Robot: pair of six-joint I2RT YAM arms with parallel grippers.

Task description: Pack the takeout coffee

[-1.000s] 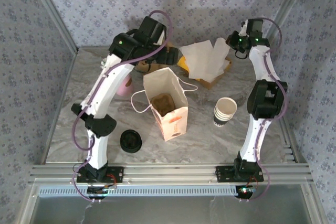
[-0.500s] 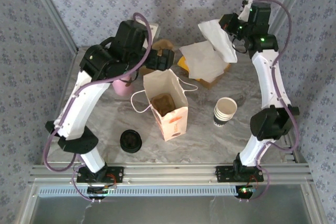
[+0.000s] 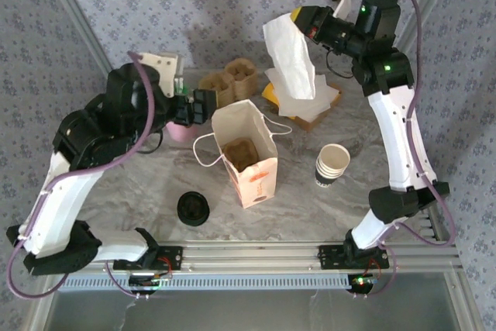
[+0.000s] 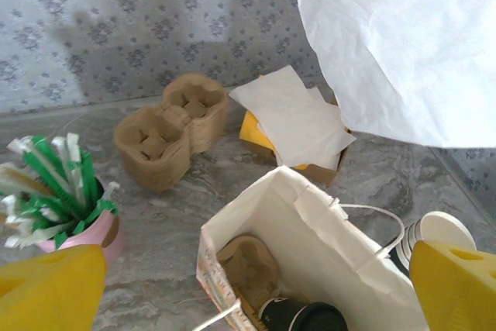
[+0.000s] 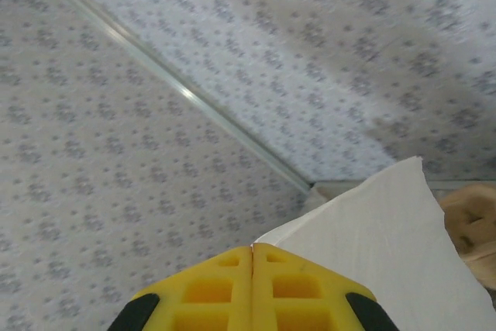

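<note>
Takeout coffee (image 4: pixel 302 318) sits at the bottom of the white paper bag (image 3: pixel 260 180), black lid up, just beside a brown carrier insert (image 4: pixel 249 265) — that is the left wrist view. Overhead, the bag stands upright mid-table with its mouth open and the brown insert visible within. Its string handles flop to either side.

Left gripper (image 3: pixel 199 106) hovers left of the bag's far rim, jaws spread wide, nothing in them. Its yellow fingers (image 4: pixel 50 292) frame the bottom corners of the wrist view. Just by it is a pink cup of green-and-white straws (image 4: pixel 60 199), partly blocked by the gripper overhead.

Right gripper (image 3: pixel 297 18) is up over the far right of the table, clamped on the top edge of a white paper sheet (image 3: pixel 291 60). The sheet hangs loose and covers part of the napkin pile (image 3: pixel 314 97) behind it. Right wrist view: yellow fingers (image 5: pixel 225 284) pressed together with the sheet pinched between, wallpaper beyond.

Around:
- Stacked brown two-cup carriers (image 3: pixel 229 81) at the far edge, between straws and napkins.
- Napkins lie on a yellow-and-brown box (image 4: pixel 254 131).
- Stack of lidless paper cups (image 3: pixel 333 162) right of the bag, apart from it.
- Squat pile of black lids (image 3: pixel 193 208) near-left of the bag.
- Hanging sheet is beyond the bag mouth — not touching it.
- Grey marble table (image 3: pixel 139 184).
</note>
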